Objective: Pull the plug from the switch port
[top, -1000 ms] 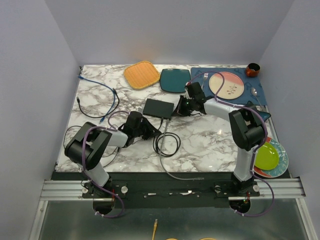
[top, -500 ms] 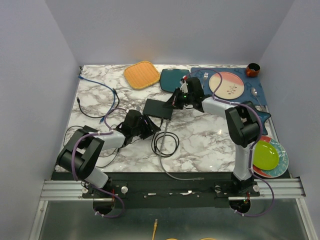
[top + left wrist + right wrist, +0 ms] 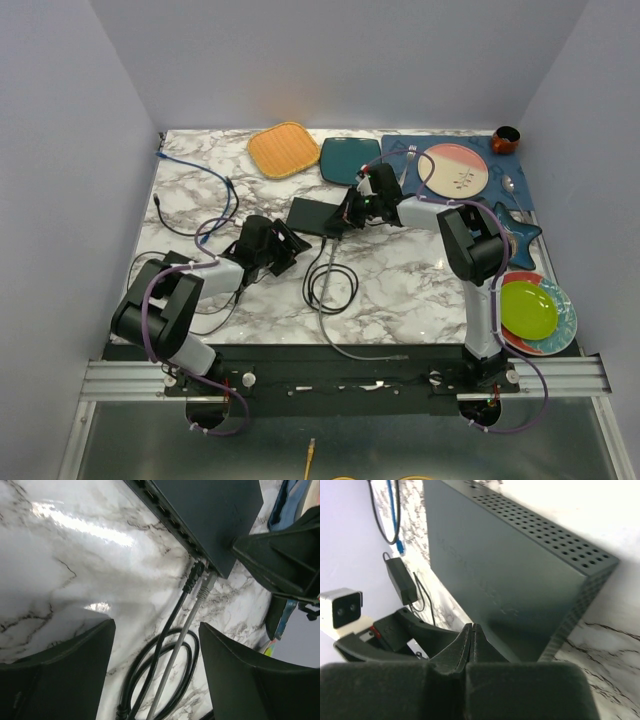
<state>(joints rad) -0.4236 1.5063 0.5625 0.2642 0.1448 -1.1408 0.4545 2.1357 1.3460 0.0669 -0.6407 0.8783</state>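
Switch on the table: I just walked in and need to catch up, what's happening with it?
The right gripper, shut, rests against the edge of the black switch. The black plug and the grey plug both sit in the switch, so nothing is pulled out yet. The left gripper is open in front of them, holding nothing.

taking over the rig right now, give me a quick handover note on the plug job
Grippers: the left gripper is open and empty, short of the plugs; the right gripper is shut on nothing, tip against the switch.
Things: the black plug and the grey plug both look seated in ports at the switch's corner.
Done: no plug out yet.
Left: close the left gripper on a plug and pull it free.
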